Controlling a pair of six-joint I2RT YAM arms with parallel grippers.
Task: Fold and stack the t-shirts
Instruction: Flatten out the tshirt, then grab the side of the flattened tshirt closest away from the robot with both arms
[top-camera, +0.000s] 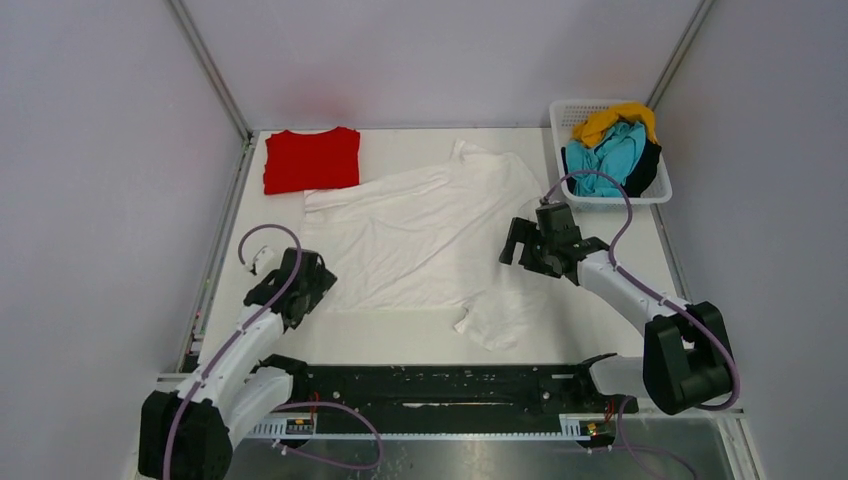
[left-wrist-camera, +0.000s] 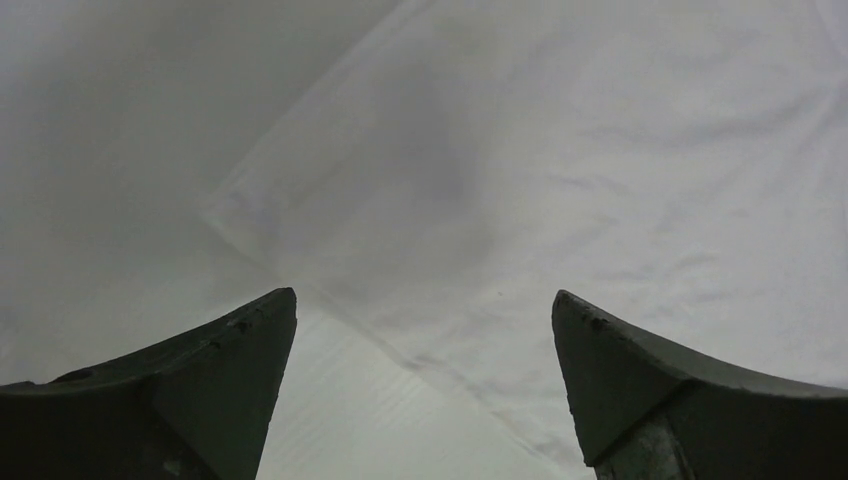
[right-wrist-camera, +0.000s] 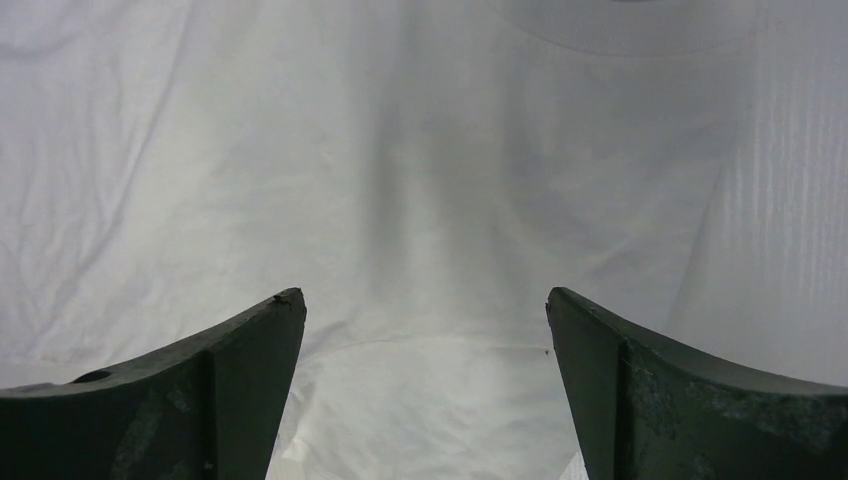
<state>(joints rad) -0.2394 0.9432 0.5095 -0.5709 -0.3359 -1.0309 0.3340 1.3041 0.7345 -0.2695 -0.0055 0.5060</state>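
Observation:
A white t-shirt lies spread across the middle of the table, partly wrinkled, with a sleeve bunched at its near right. A folded red t-shirt lies at the back left. My left gripper is open and empty over the white shirt's near left corner. My right gripper is open and empty over the shirt's right side. Teal, yellow and black shirts lie heaped in the basket.
A white plastic lattice basket stands at the back right corner. Metal frame rails run along the table's left and right edges. The black arm base bar spans the near edge.

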